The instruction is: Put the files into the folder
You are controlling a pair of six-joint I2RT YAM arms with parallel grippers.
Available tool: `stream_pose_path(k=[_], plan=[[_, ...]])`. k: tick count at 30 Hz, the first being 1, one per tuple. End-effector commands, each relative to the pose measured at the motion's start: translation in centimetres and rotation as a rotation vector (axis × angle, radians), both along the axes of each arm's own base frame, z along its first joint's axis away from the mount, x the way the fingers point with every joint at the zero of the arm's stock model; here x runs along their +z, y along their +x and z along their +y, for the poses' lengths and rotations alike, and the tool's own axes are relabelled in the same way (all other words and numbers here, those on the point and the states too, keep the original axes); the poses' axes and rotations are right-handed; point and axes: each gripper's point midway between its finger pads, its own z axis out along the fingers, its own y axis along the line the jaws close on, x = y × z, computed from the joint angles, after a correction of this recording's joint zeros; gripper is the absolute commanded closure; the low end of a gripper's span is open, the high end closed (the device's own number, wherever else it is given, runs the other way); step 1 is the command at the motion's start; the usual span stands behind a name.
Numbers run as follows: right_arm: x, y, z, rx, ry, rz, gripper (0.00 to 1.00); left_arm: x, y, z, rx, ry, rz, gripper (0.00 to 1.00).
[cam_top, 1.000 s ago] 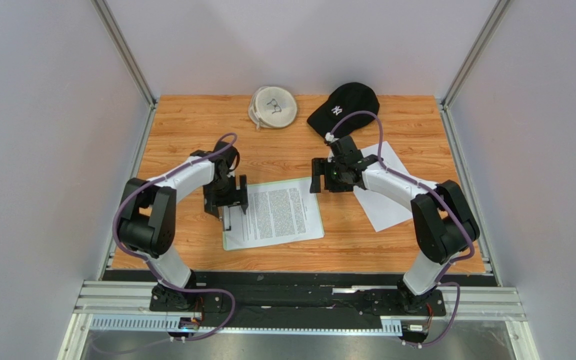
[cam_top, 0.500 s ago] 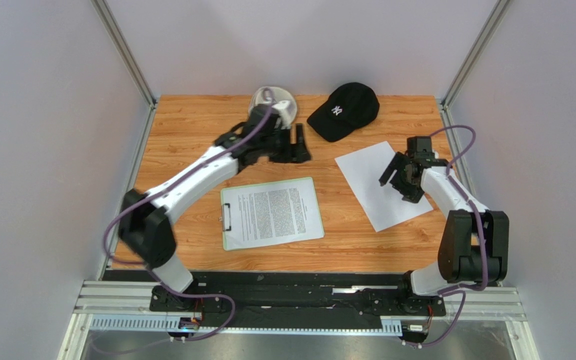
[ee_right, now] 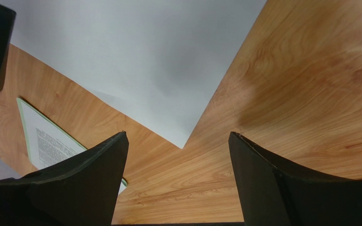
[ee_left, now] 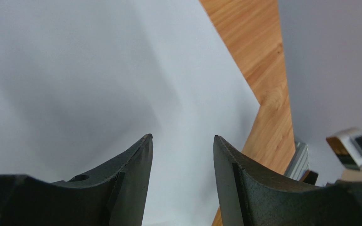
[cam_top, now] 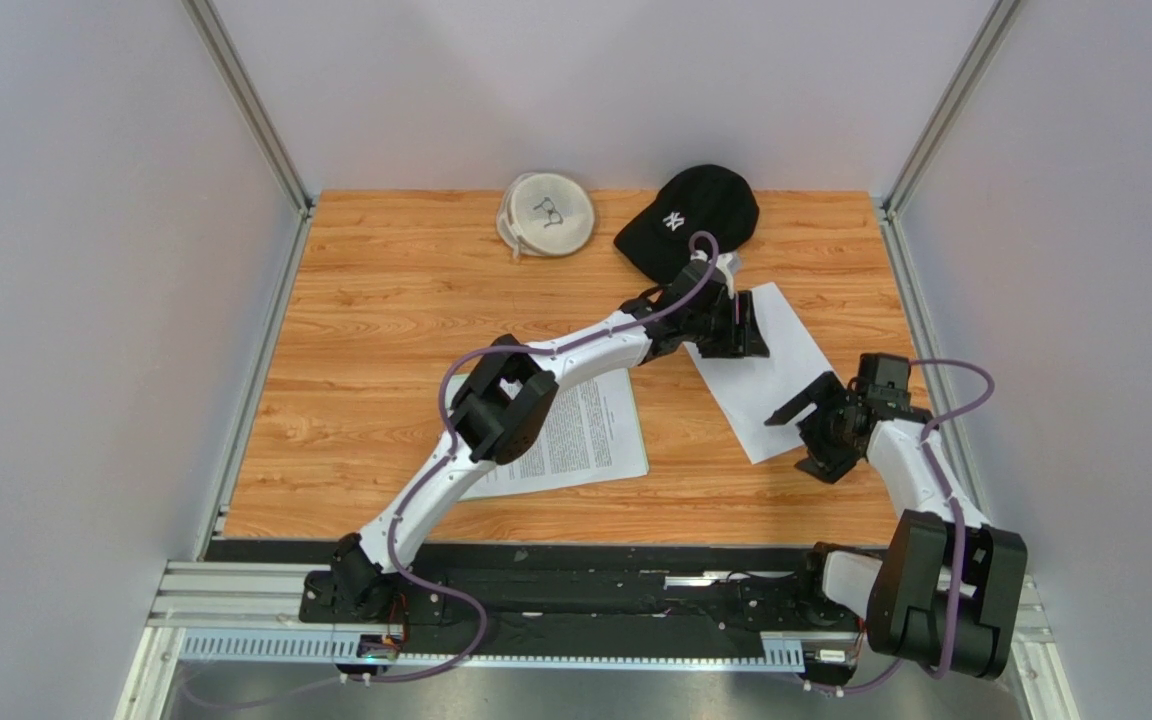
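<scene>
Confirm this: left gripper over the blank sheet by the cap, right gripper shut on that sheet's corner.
Wrong on one point: the right gripper is open, holding nothing, as the right wrist view shows. The left gripper is over the blank sheet by the cap.

Wood-grain table (cam_top: 387,300) enclosed on three sides by plain pale grey walls (cam_top: 71,300). Aluminium posts (cam_top: 249,105) mark the rear corners. Lighting is even and diffuse.
</scene>
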Motion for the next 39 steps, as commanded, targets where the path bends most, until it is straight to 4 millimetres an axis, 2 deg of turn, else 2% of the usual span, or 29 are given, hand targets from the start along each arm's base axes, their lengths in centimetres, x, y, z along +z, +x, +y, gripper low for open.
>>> stream_pose_path(k=[1,4,5,11,18,21,29,35,39], plan=[[0.0,0.0,2.0,-0.025,0.122,-0.050,0.18,-0.1,1.2,0.7,0.126,0.007,0.130,0.43],[-0.1,-0.3,1.7,-0.029,0.097,-0.059,0.18,-1.6,0.7,1.4,0.166,0.040,0.195,0.43],[-0.3,-0.3,1.7,-0.030,0.098,-0.058,0.18,-2.8,0.4,1.9,0.181,0.063,0.223,0.43],[-1.6,-0.3,1.7,-0.047,0.103,-0.031,0.20,-5.0,-1.1,2.9,0.231,0.104,0.350,0.44],[-3.3,0.5,2.7,-0.044,0.164,-0.026,0.22,-5.5,-1.7,2.8,0.217,0.090,0.384,0.44],[-3.5,0.8,3.0,-0.027,0.182,-0.030,0.22,-5.3,-1.9,2.7,0.205,0.088,0.390,0.44],[-1.3,3.2,3.3,0.017,0.195,-0.180,0.22,-5.4,-2.0,2.8,0.196,0.098,0.381,0.44],[-0.4,5.3,3.1,0.056,0.182,-0.283,0.12,-5.4,-2.1,2.9,0.193,0.103,0.383,0.44],[0.1,7.0,1.7,0.073,0.108,-0.326,0.06,-5.4,-2.0,3.1,0.187,0.115,0.368,0.44]])
